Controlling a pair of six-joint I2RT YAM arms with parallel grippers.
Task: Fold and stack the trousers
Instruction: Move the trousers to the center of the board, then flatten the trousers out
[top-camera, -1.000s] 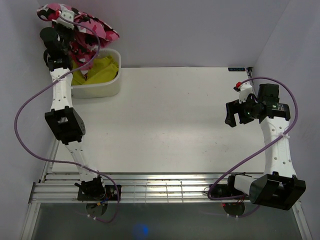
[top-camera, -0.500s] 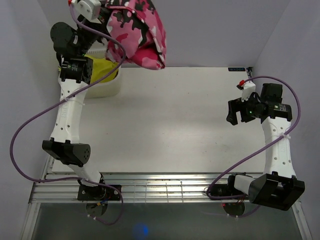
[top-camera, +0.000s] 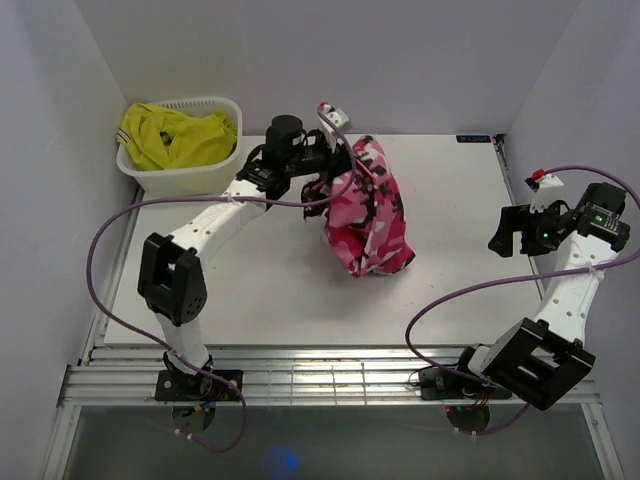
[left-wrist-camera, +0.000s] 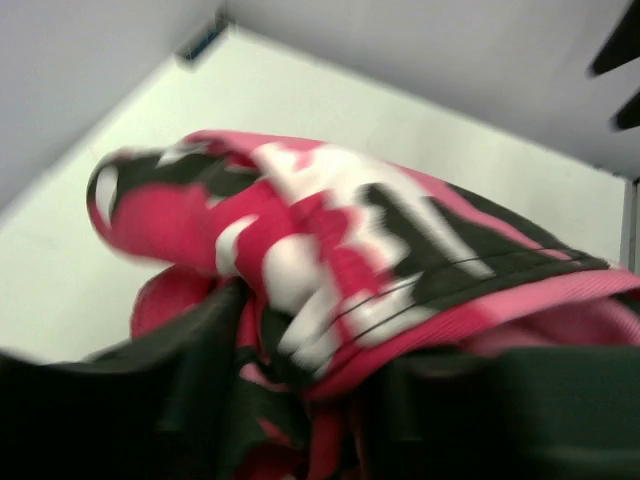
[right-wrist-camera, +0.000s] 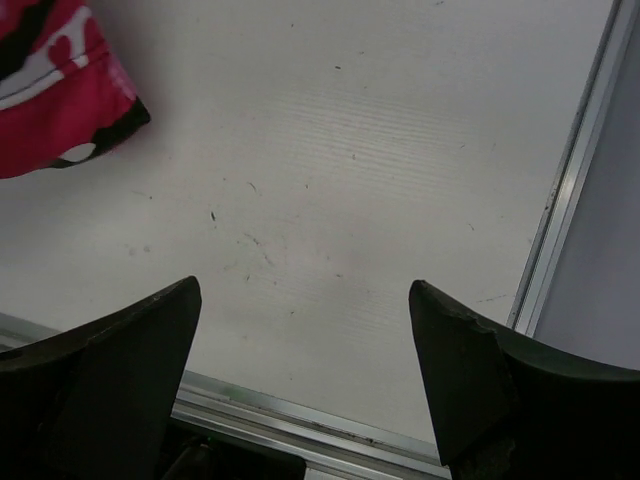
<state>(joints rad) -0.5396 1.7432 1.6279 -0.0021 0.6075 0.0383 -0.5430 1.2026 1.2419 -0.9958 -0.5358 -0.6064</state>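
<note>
left fingers (left-wrist-camera: 120, 400): mine, about half open and opening, a bunch of the trousers (top-camera: 366, 212) still between them
trousers: hang crumpled below my left fingers, bottom end touching the surface (top-camera: 250, 290)
right fingers (right-wrist-camera: 100, 380): wide apart over the surface, I hold nothing; trousers well off to their left

the trousers (top-camera: 365, 215) are soft matt cloth, all rumpled, with a ribbed-looking pink edge in the left wrist view. the worktop (top-camera: 250, 290) is a smooth matt white sheet with faint fine lines and a few scuffs up close. the right claw (right-wrist-camera: 305, 290) looks like matt black plastic. the basket (top-camera: 190, 181) is white plastic, the yellow garment (top-camera: 175, 135) matt cloth. the rails (top-camera: 320, 385) are bare metal.
</note>
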